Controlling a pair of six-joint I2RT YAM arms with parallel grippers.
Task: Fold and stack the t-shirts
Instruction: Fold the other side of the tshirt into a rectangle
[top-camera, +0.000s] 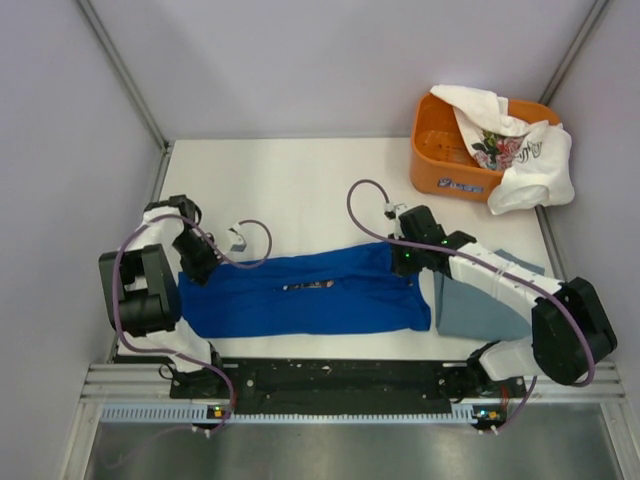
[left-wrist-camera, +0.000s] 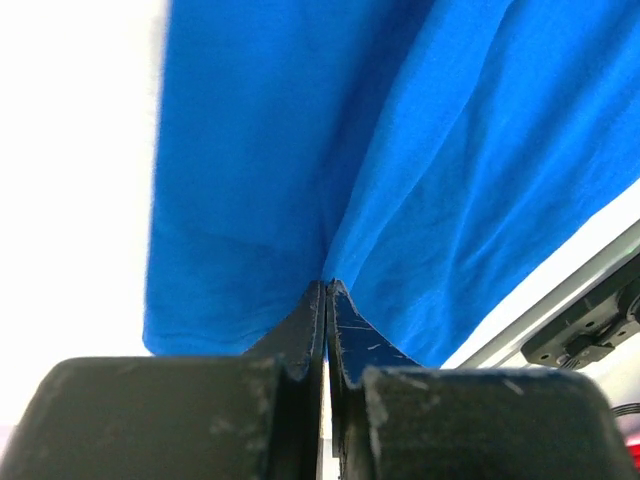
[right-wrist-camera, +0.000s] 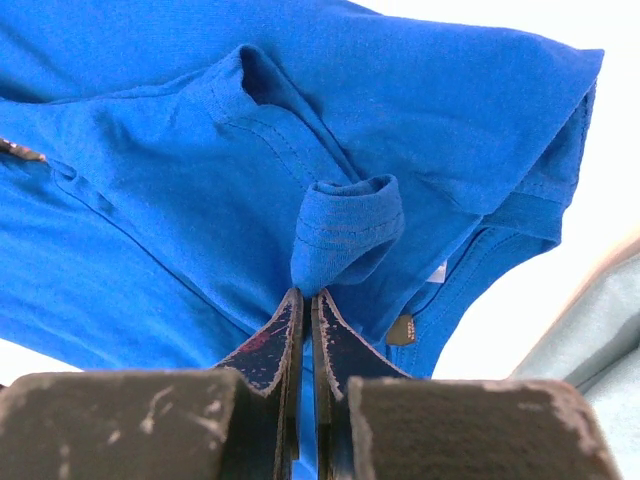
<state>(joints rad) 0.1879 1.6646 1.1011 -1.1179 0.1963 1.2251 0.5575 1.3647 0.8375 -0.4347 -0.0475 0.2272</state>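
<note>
Looking down from the top view, you have bare table (top-camera: 300, 190) across the upper middle of the frame, with walls closing in at the left and right edges. The royal-blue t-shirt (top-camera: 300, 300) lies as a long band across the lower middle, its lower edge near the black rail (top-camera: 340, 385) at the bottom. The grey-blue t-shirt (top-camera: 465, 310) sits folded just beside its right end. The orange basket (top-camera: 440, 165) stands in the upper right, well apart, with the white floral t-shirt (top-camera: 520, 150) draped over its rim.

Your left gripper (top-camera: 205, 268) reaches down onto the band's left end, with that arm folded tight against the left wall. In the left wrist view its fingers are pressed together (left-wrist-camera: 327, 285), pinching blue cloth (left-wrist-camera: 450, 150) that creases toward the tips. Your right gripper (top-camera: 408, 262) is low over the band's upper right corner. Its fingers are also closed (right-wrist-camera: 306, 293), nipping a rolled hem of the blue shirt (right-wrist-camera: 150, 180).

The right arm covers part of the grey-blue shirt. Only a dark sliver of the blue shirt's print shows along the middle fold. How much cloth sits between either pair of fingers is hidden.
</note>
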